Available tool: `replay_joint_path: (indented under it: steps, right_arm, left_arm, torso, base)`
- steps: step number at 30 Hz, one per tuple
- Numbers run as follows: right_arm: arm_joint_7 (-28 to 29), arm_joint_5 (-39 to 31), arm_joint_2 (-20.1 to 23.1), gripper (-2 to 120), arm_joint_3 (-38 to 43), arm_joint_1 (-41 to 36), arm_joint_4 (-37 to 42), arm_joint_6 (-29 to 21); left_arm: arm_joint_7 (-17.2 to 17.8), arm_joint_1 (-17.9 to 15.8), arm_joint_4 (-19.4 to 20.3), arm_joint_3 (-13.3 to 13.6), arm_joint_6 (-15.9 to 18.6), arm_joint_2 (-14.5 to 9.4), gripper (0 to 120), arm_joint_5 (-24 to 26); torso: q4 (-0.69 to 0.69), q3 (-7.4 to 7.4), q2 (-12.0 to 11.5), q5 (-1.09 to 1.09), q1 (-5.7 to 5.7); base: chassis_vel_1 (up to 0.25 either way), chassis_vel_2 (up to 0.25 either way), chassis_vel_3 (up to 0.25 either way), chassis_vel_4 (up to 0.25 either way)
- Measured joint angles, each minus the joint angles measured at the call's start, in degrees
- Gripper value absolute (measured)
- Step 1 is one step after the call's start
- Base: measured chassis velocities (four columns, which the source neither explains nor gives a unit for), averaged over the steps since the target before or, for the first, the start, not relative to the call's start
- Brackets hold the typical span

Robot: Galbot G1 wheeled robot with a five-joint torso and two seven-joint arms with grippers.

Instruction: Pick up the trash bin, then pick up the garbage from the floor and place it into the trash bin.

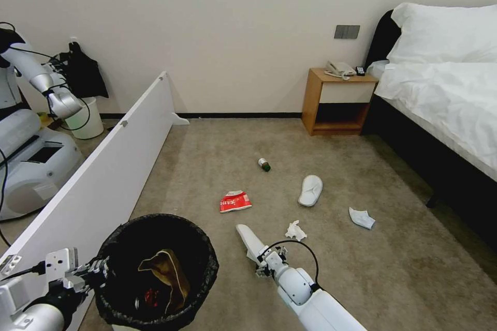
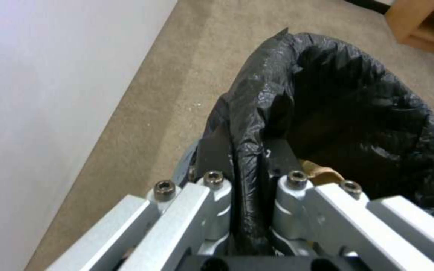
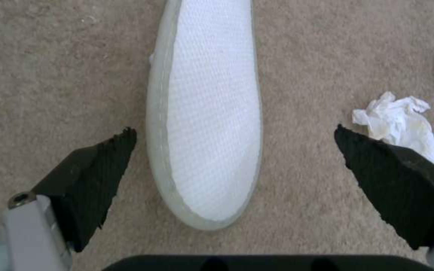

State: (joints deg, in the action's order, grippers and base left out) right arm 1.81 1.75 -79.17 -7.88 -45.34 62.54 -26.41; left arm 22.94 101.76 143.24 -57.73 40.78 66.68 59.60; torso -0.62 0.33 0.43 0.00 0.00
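My right gripper hangs spread over the near slipper, pads either side but not touching; closing off-centre could skid the slipper away or snag the tissue wad just right of it. My left gripper pinches the trash bin rim at near left; a slipping liner could drop it. Floor count: two slippers, one tissue wad, one face mask, one packet, one bottle.

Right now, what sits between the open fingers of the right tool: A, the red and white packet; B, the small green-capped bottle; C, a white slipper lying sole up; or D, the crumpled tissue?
C: in the right wrist view the right tool is open with the white slipper lying sole up on the carpet between its fingers, while the tissue lies beyond one finger.
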Motion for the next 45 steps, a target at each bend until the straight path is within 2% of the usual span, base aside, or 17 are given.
replay_joint_path:
  steps: [36,38,42,44,45]
  right_arm:
    - [0.9,2.4,-3.1,98,0.1,3.1,-6.5,-0.1]
    - [0.9,2.3,-3.1,88,0.3,3.3,-6.5,-0.3]
    - [0.9,2.3,-3.1,79,0.3,3.3,-6.5,-0.3]
    - [1.0,2.3,-2.9,66,0.3,3.3,-6.5,-0.2]
    - [1.0,2.3,-2.9,66,0.3,3.3,-6.5,-0.2]
  left_arm:
    - [-0.1,0.2,0.0,-1.0,0.0,-0.1,5,0.7]
    - [-0.1,0.2,0.0,-1.2,0.0,-0.2,5,0.8]
    - [-0.1,0.1,0.0,-1.2,0.0,-0.2,5,0.9]
    - [-0.1,0.1,0.0,-1.0,0.0,-0.1,5,0.8]
    - [-0.1,0.1,0.0,-1.0,0.0,-0.1,5,0.8]
  torso:
    - [0.0,0.0,0.0,0.0,0.0]
    - [0.0,0.0,0.0,0.0,0.0]
    - [0.0,0.0,0.0,0.0,0.0]
    - [0.0,0.0,0.0,0.0,0.0]
    - [0.0,0.0,0.0,0.0,0.0]
  base:
    - [0.0,0.0,0.0,0.0]
    - [0.0,0.0,0.0,0.0]
    - [0.0,0.0,0.0,0.0]
    - [0.0,0.0,0.0,0.0]
    - [0.0,0.0,0.0,0.0]
